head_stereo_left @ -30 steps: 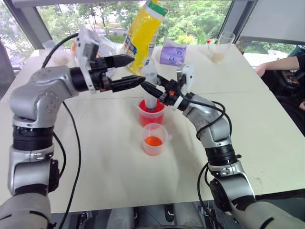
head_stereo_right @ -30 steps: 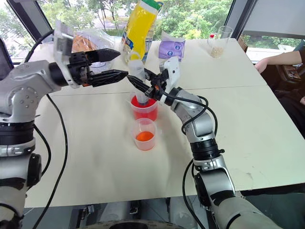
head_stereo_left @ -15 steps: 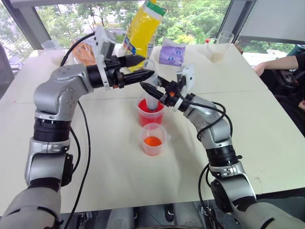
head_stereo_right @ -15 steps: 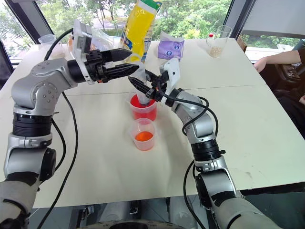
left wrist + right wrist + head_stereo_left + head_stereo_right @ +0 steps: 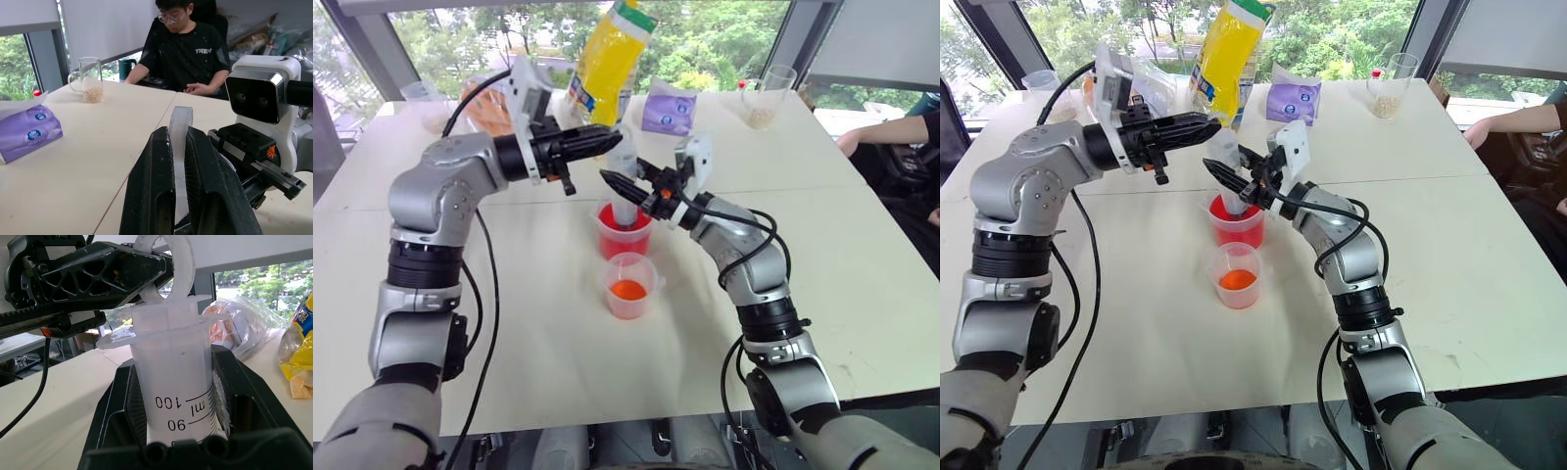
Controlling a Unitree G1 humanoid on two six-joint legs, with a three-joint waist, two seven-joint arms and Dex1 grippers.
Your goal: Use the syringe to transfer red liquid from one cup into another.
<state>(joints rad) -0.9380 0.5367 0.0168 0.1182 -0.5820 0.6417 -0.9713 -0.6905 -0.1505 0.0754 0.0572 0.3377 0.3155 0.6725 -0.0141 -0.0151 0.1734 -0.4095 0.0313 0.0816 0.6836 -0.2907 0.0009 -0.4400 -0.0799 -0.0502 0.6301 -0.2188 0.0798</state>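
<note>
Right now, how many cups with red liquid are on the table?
2: the larger cup stands under the syringe, and the smaller cup stands just in front of it, nearer the robot.

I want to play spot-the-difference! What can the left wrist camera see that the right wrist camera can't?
Left wrist view, not the right: a seated person, a glass mug with beige grains, and a purple tissue pack. Right wrist view, not the left: the printed numbers on the syringe, whose barrel the right gripper holds, plus a yellow bag. Both: the left gripper pinching the syringe's white plunger, and the pale table.
</note>
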